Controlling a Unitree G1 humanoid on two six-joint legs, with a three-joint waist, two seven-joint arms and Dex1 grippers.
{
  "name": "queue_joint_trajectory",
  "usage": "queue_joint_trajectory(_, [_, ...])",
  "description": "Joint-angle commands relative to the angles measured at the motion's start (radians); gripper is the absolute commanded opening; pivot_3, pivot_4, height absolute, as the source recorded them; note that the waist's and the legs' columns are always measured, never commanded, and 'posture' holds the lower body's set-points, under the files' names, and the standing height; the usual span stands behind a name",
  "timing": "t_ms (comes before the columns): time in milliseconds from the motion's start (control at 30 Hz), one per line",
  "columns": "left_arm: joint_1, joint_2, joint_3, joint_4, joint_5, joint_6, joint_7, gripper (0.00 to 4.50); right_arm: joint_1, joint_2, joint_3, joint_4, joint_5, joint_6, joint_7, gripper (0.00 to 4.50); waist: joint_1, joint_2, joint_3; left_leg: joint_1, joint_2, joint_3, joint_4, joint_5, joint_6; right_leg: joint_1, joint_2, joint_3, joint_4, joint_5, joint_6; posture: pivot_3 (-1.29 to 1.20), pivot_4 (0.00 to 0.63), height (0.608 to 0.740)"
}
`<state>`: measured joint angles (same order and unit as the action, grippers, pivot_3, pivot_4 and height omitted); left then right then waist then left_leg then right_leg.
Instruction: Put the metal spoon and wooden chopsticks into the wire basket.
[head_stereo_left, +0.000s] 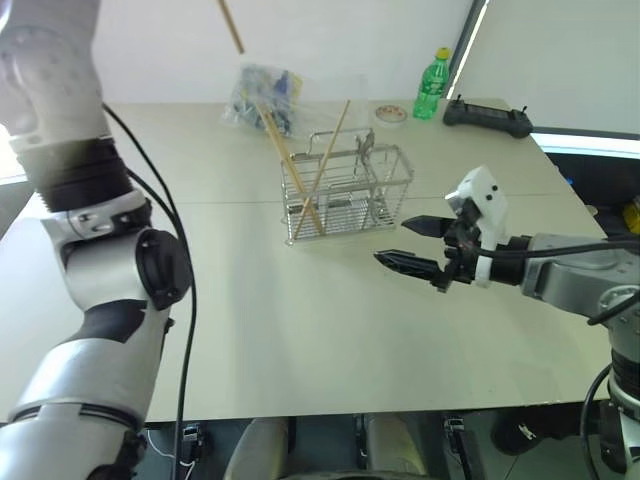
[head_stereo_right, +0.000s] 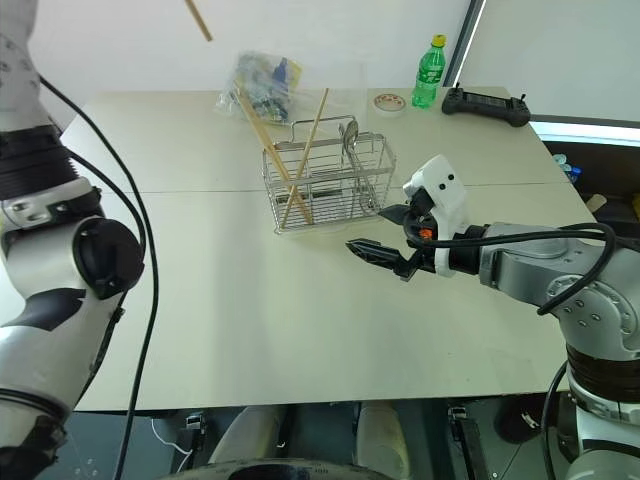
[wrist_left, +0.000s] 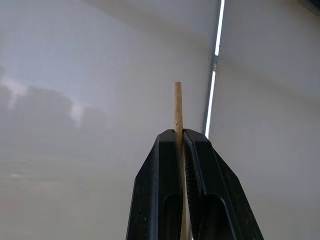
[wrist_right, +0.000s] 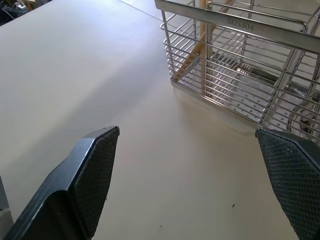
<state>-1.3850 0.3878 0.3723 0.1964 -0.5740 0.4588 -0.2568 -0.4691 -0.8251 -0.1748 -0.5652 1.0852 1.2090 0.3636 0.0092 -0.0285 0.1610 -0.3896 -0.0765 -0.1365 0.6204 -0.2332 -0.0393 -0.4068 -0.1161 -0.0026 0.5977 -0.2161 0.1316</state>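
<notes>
- Behind the wire basket (head_stereo_left: 346, 192) on the table (head_stereo_left: 250, 330) lie a clear plastic bag (head_stereo_left: 262, 95), a green bottle (head_stereo_left: 431, 85), a tape roll (head_stereo_left: 391, 113) and a black controller (head_stereo_left: 487, 117), all apart from it.
- The basket is shiny wire grid with loop handles; three wooden chopsticks (head_stereo_left: 300, 185) lean crossed inside, and the metal spoon (head_stereo_right: 351, 150) stands in its right part.
- The left gripper (wrist_left: 179, 145) pinches another pale chopstick (wrist_left: 177, 107), raised high.
- The right gripper (head_stereo_left: 412, 245) hovers wide open just beside the basket.
</notes>
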Motion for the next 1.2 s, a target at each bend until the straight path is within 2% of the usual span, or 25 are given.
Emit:
queue_joint_trajectory(33, [0.039, -0.014, -0.086, -0.081, 0.017, -0.010, -0.056, 0.09, 0.001, 0.005, -0.042, -0.025, 0.023, -0.006, -0.023, 4.50, 0.000, 0.000, 0.000, 0.000, 0.000, 0.000, 0.000, 0.000, 0.000, 0.000, 0.000, 0.000, 0.000, 0.000, 0.000, 0.00, 0.150, 0.713])
queue_joint_trajectory(300, [0.151, -0.095, -0.196, -0.114, 0.051, -0.009, -0.081, 0.09, 0.035, 0.019, -0.075, -0.060, 0.070, -0.007, -0.098, 4.50, 0.003, 0.000, 0.000, -0.001, 0.000, 0.000, 0.000, 0.000, 0.000, 0.000, 0.000, 0.000, -0.001, 0.000, 0.000, 0.00, 0.150, 0.713])
queue_joint_trajectory(633, [0.258, -0.138, -0.261, -0.120, 0.103, -0.005, -0.107, 0.09, 0.078, 0.020, -0.097, -0.085, 0.117, -0.026, -0.168, 4.50, 0.003, 0.000, 0.000, -0.001, 0.000, 0.000, 0.000, 0.000, 0.001, 0.000, 0.000, 0.000, -0.001, 0.000, 0.000, 0.00, 0.150, 0.713])
queue_joint_trajectory(1000, [0.364, -0.178, -0.286, -0.125, 0.156, -0.015, -0.096, 0.09, 0.063, 0.003, -0.092, -0.067, 0.121, -0.044, -0.172, 4.50, 0.004, 0.000, 0.000, -0.001, 0.000, 0.000, 0.001, 0.000, 0.001, 0.000, 0.000, 0.000, -0.001, 0.000, 0.000, 0.00, 0.150, 0.713])
queue_joint_trajectory(1033, [0.367, -0.182, -0.282, -0.127, 0.154, -0.012, -0.093, 0.75, 0.063, 0.002, -0.093, -0.066, 0.122, -0.044, -0.172, 4.50, 0.004, 0.000, 0.000, -0.001, 0.000, 0.000, 0.001, 0.000, 0.001, 0.000, 0.000, 0.000, -0.001, 0.000, 0.000, 0.00, 0.150, 0.713])
queue_joint_trajectory(1067, [0.368, -0.185, -0.278, -0.130, 0.150, -0.007, -0.093, 1.07, 0.061, 0.001, -0.093, -0.065, 0.123, -0.044, -0.171, 4.50, 0.004, 0.000, 0.000, -0.001, 0.000, 0.000, 0.001, 0.000, 0.001, 0.000, 0.000, 0.000, -0.001, 0.000, 0.000, 0.00, 0.150, 0.713])
queue_joint_trajectory(1133, [0.370, -0.189, -0.274, -0.140, 0.144, 0.004, -0.089, 2.01, 0.059, -0.001, -0.090, -0.064, 0.122, -0.044, -0.168, 4.50, 0.004, 0.000, 0.000, -0.001, 0.000, 0.000, 0.001, 0.000, 0.001, 0.000, 0.000, 0.000, -0.001, 0.000, 0.000, 0.00, 0.150, 0.713])
queue_joint_trajectory(1167, [0.369, -0.192, -0.270, -0.147, 0.136, 0.015, -0.086, 2.63, 0.058, -0.003, -0.090, -0.063, 0.121, -0.044, -0.166, 4.50, 0.004, 0.000, 0.000, -0.001, 0.000, 0.000, 0.001, -0.001, 0.001, 0.000, 0.000, 0.000, -0.001, 0.000, 0.000, 0.00, 0.150, 0.713])
queue_joint_trajectory(1200, [0.368, -0.194, -0.265, -0.155, 0.126, 0.027, -0.084, 3.02, 0.056, -0.003, -0.089, -0.061, 0.121, -0.044, -0.165, 4.50, 0.003, 0.000, 0.000, -0.001, 0.000, 0.000, 0.001, -0.001, 0.001, 0.000, 0.000, 0.000, -0.001, 0.000, 0.000, 0.00, 0.150, 0.713])
